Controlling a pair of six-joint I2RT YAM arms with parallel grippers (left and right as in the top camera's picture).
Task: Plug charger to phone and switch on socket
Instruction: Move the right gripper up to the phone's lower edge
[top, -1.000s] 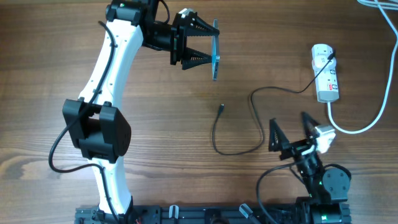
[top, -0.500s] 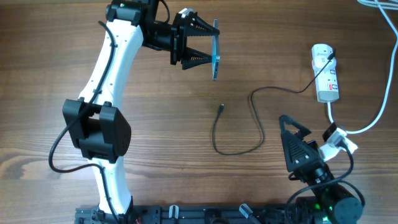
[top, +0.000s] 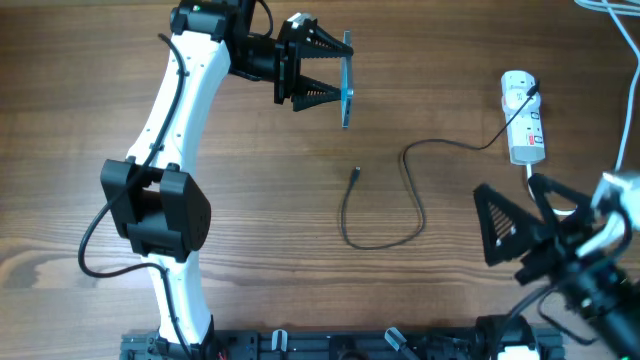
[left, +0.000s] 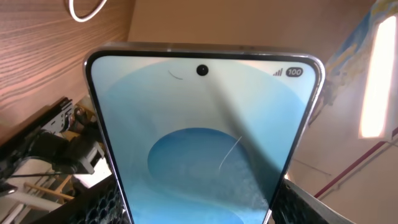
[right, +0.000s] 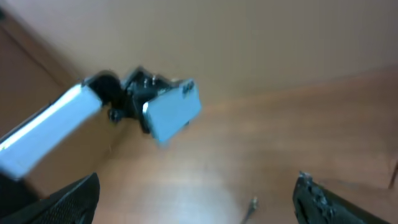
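My left gripper (top: 335, 80) is shut on the phone (top: 346, 79) and holds it on edge above the table at the upper middle. In the left wrist view its cyan screen (left: 205, 137) fills the frame between the fingers. The charger cable (top: 413, 200) lies looped on the table, its connector tip (top: 356, 175) free at the middle and its plug in the white socket (top: 524, 128) at the right. My right gripper (top: 510, 215) is open and empty, raised at the lower right. The blurred right wrist view shows the phone (right: 173, 111) far off and the connector tip (right: 252, 204) below.
A thick white lead (top: 600, 190) runs from the socket toward the right edge and up to the top right corner. The table is wood-grain brown.
My right arm has swung to the right and risen toward the camera, its gripper staying open. The left arm and phone have not moved.
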